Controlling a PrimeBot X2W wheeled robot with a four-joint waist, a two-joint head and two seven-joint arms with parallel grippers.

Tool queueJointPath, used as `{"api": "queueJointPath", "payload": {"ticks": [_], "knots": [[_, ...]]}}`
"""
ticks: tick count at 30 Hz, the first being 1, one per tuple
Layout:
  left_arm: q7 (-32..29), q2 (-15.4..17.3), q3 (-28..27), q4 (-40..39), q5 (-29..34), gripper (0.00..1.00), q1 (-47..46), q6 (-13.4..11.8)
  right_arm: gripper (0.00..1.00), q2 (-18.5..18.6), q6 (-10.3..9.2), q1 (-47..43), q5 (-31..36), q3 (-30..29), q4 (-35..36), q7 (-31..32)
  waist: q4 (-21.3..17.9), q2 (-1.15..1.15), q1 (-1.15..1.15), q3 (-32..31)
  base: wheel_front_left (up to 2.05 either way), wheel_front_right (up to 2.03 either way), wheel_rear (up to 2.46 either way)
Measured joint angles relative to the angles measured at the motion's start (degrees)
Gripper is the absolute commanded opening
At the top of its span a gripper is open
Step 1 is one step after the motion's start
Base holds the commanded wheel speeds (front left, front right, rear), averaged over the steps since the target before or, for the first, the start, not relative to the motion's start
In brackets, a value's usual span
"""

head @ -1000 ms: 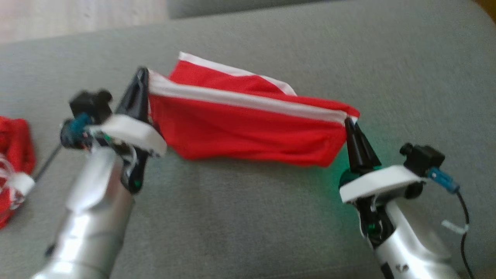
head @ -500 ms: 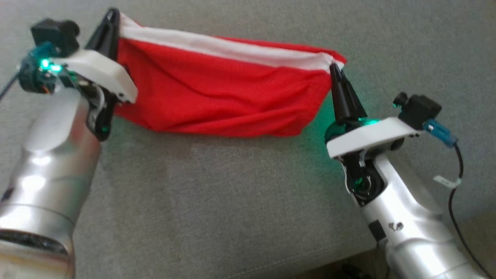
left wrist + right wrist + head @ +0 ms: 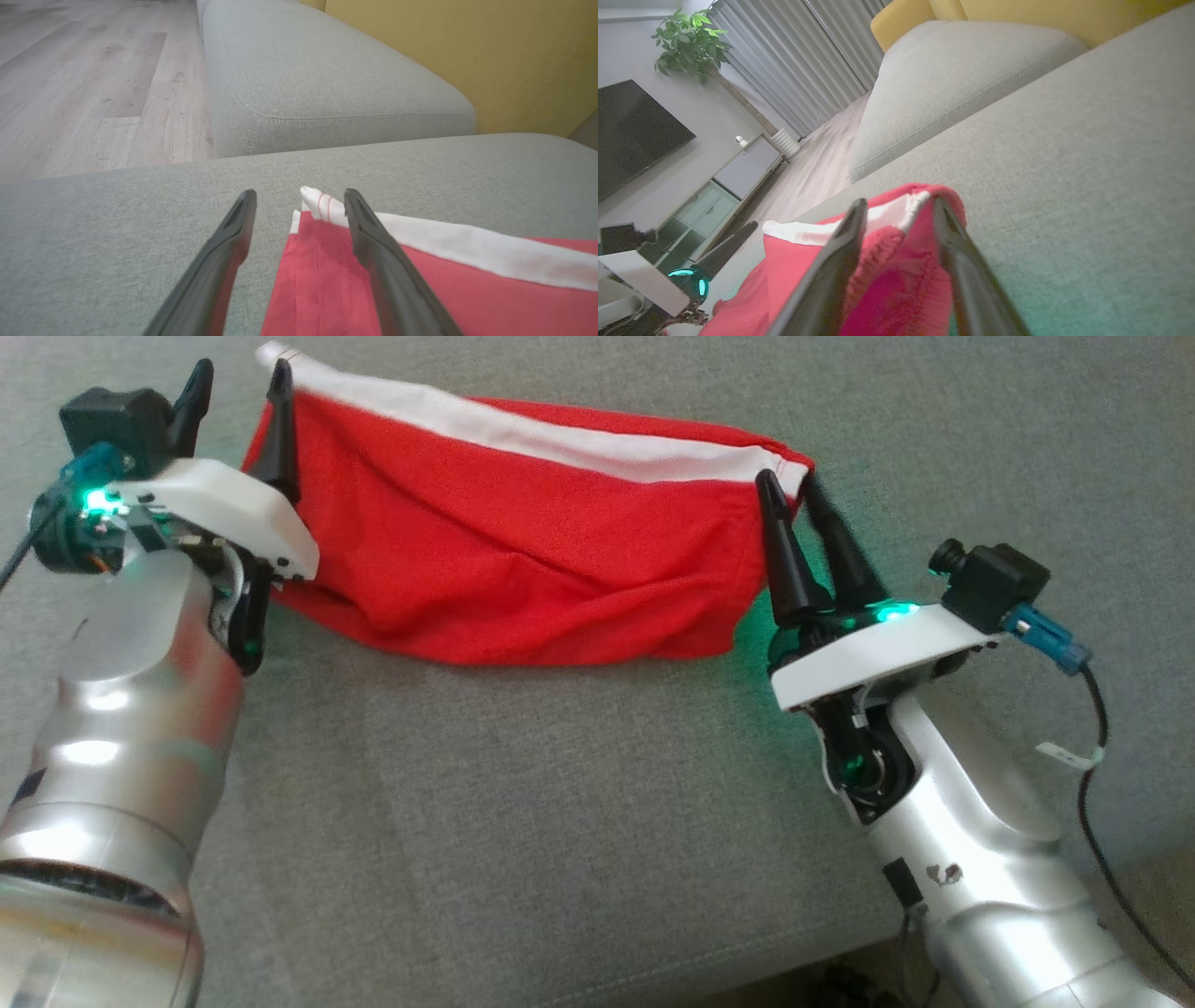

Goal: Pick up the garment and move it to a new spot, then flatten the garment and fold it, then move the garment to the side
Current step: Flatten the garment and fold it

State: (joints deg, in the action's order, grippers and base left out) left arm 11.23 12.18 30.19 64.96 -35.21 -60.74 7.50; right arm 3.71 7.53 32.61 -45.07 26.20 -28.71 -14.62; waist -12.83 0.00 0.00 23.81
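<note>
1. Nearest, the left gripper [image 3: 239, 378] and right gripper [image 3: 789, 481] both stand spread, each straddling a corner.
2. Beyond, the red white-banded fabric garment [image 3: 523, 551] lies rumpled on the grey upholstered cushion [image 3: 560, 803].
3. Pulling back carelessly could snag those corners and drag fresh wrinkles.

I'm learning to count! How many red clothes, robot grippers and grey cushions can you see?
Garment: 1
Grippers: 2 (left gripper, right gripper)
Grey cushions: 2 (near cushion, far cushion)
Total: 5
</note>
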Motion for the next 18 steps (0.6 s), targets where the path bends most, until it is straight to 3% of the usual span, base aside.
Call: {"api": "queueJointPath", "payload": {"ticks": [9,14,18], "knots": [[3.0,-2.1,-2.4,0.0,-1.6,1.0,6.2,-0.9,1.0,0.0,0.0,-6.6,18.2,-9.0,3.4,0.0,2.3,0.0,-0.01,-3.6,0.0,0.0,0.0],[3.1,-3.1,-5.3,-5.4,-0.3,1.0,10.9,-3.5,1.0,-0.1,0.0,-10.4,22.6,-13.2,5.9,0.0,3.0,0.0,-0.01,-4.7,0.0,0.0,0.0],[3.2,-4.2,-8.0,-6.9,0.0,1.0,13.6,-4.0,1.0,-0.1,0.0,-11.3,24.0,-15.0,6.4,0.0,2.3,0.0,-0.01,-5.0,0.0,0.0,0.0]]}}
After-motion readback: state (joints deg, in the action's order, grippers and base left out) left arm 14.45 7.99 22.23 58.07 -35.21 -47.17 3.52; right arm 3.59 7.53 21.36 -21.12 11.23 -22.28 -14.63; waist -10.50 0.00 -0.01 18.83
